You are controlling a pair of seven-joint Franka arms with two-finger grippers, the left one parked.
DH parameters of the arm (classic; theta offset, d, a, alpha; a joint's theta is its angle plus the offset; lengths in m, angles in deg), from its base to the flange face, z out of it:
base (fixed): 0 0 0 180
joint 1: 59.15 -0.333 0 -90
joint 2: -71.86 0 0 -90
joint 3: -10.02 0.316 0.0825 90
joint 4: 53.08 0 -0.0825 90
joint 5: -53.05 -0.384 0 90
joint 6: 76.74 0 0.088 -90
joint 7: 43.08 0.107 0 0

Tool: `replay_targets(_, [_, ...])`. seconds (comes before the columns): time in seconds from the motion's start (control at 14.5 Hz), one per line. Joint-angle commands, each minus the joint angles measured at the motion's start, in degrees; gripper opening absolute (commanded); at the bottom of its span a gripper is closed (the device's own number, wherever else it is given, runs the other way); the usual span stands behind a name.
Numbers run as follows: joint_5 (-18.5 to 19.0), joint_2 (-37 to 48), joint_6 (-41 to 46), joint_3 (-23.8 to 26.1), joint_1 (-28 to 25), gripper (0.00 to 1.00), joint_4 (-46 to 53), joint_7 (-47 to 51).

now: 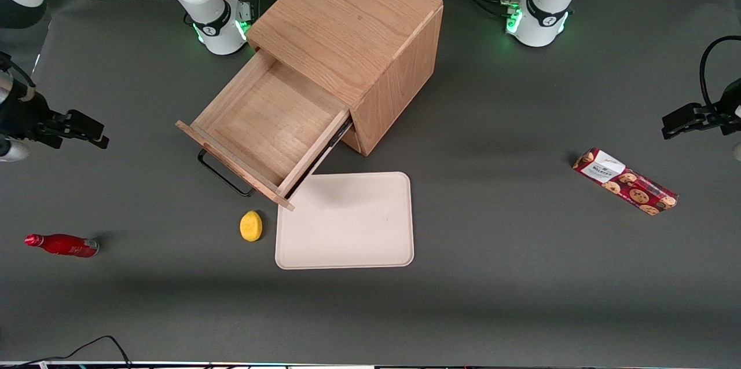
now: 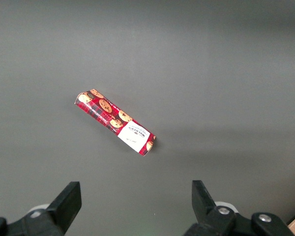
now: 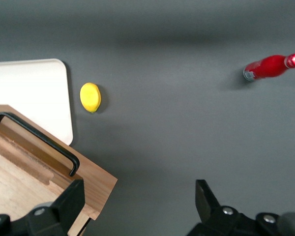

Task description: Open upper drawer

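Observation:
The upper drawer (image 1: 266,125) stands pulled far out of the oak cabinet (image 1: 359,21), its wooden inside bare. Its thin black bar handle (image 1: 223,175) sticks out from the front panel. The right wrist view shows the drawer's front corner (image 3: 93,184) and the handle (image 3: 39,140) close by. My gripper (image 1: 92,131) hovers above the table toward the working arm's end, well apart from the handle. It is open, and in the right wrist view the gripper (image 3: 137,194) has grey table and the drawer's front corner between its fingers. The lower drawer is hidden under the open one.
A beige tray (image 1: 347,221) lies in front of the cabinet, with a yellow lemon (image 1: 250,225) beside it. A red bottle (image 1: 62,245) lies toward the working arm's end. A red cookie box (image 1: 625,181) lies toward the parked arm's end.

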Motion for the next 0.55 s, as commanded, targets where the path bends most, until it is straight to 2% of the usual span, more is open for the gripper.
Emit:
replay_targets(0.0, [-0.9, 1.4, 0.4, -0.9, -0.1, 1.00, -0.4, 2.6])
replay_targets(0.48, [-1.0, 1.4, 0.7, -0.7, 1.4, 1.00, -0.4, 2.8])
